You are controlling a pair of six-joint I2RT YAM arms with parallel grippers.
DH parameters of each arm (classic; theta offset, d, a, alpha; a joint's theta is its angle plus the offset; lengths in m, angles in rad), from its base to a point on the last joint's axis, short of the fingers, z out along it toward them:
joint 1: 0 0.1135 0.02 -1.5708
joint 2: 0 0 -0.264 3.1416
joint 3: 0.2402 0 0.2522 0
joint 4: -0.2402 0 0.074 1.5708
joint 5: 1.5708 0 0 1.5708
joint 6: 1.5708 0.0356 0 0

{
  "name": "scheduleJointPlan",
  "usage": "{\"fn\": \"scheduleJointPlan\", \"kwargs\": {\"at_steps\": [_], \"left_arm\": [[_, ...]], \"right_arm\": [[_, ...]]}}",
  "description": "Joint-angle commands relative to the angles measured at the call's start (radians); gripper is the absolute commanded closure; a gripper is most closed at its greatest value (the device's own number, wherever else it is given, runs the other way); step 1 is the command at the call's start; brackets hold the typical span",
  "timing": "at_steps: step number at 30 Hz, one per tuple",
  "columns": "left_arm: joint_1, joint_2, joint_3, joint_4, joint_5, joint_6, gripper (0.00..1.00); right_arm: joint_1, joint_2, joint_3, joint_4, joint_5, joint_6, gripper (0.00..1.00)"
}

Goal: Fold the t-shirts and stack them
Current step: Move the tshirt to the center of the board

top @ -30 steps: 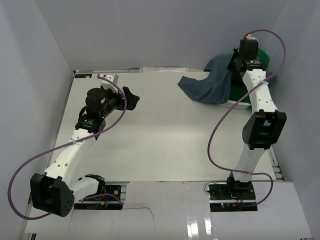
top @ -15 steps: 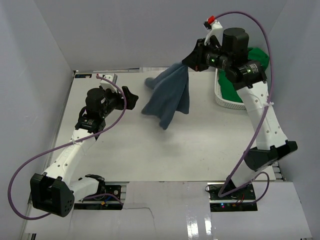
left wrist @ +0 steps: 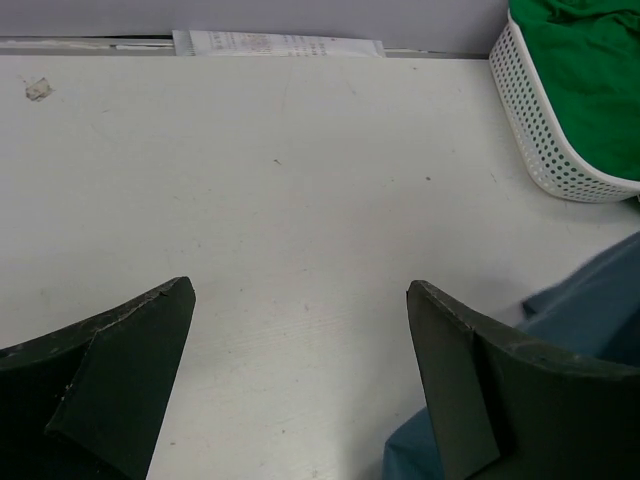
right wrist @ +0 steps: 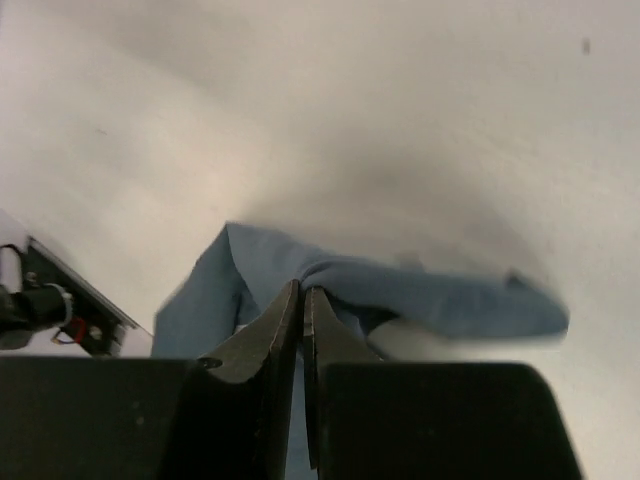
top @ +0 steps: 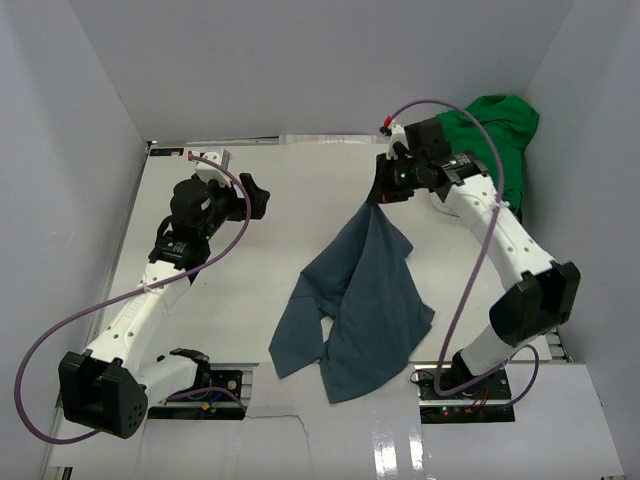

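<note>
Black and idle, your left gripper (top: 258, 195) sits over the left half of the white table (top: 280, 260) exactly where it was a second ago, fingers spread wide with nothing between them. Its wrist view shows bare tabletop between the two dark pads (left wrist: 130, 350).

Now the centre, and here's the big change. The dark slate-blue cloth t-shirt (top: 360, 300) was draped at the far right corner a second ago and hung bunched near the back edge half a second ago. It has now been swept towards you! It fans out from a pinched top corner down to the near edge beside the right arm's base. I can't tell how much of it lies flat.

Your right gripper (top: 383, 195) has come forward, fingers clamped tight on that corner. Its wrist view confirms it, with blue cloth (right wrist: 400, 285) nipped at the tips.

Far right, the bright green t-shirt (top: 495, 125) stays heaped in the white lattice plastic basket (left wrist: 540, 140).
</note>
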Motion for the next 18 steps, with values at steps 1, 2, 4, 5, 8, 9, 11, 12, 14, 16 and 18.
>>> {"fn": "scheduleJointPlan", "kwargs": {"at_steps": [1, 2, 4, 5, 8, 9, 11, 12, 14, 16, 18], "left_arm": [[-0.004, -0.030, 0.003, -0.020, -0.051, 0.011, 0.02], [-0.004, -0.024, 0.010, -0.026, -0.058, 0.008, 0.02], [-0.002, -0.017, 0.024, -0.040, -0.064, 0.005, 0.02], [-0.004, -0.008, 0.030, -0.046, -0.067, 0.004, 0.02], [-0.004, 0.000, 0.059, -0.087, -0.089, -0.007, 0.02], [-0.004, 0.000, 0.067, -0.101, -0.097, -0.010, 0.02], [-0.004, -0.003, 0.084, -0.151, -0.142, -0.018, 0.02], [-0.002, -0.007, 0.089, -0.193, -0.155, -0.028, 0.02], [-0.002, -0.009, 0.105, -0.237, -0.213, -0.050, 0.02], [-0.002, -0.018, 0.119, -0.299, -0.289, -0.100, 0.02], [0.018, -0.017, 0.130, -0.339, -0.316, -0.136, 0.02]], "right_arm": [[-0.004, 0.067, -0.056, -0.002, 0.118, -0.021, 0.92], [-0.003, 0.106, -0.022, -0.002, 0.129, -0.026, 0.92], [-0.004, 0.144, 0.041, -0.013, 0.138, -0.026, 0.92], [-0.004, 0.163, 0.076, -0.032, 0.146, -0.026, 0.91], [-0.004, 0.207, 0.171, -0.036, 0.195, -0.029, 0.70], [-0.003, 0.204, 0.179, -0.036, 0.196, -0.030, 0.51], [0.019, 0.181, 0.152, -0.028, 0.187, -0.054, 0.10], [0.033, 0.137, 0.091, -0.019, 0.201, -0.059, 0.10], [0.089, 0.065, -0.008, 0.018, 0.212, -0.075, 0.10], [0.138, -0.050, -0.171, 0.087, 0.204, -0.075, 0.10], [0.229, -0.133, -0.267, 0.113, 0.204, -0.079, 0.10]]}}
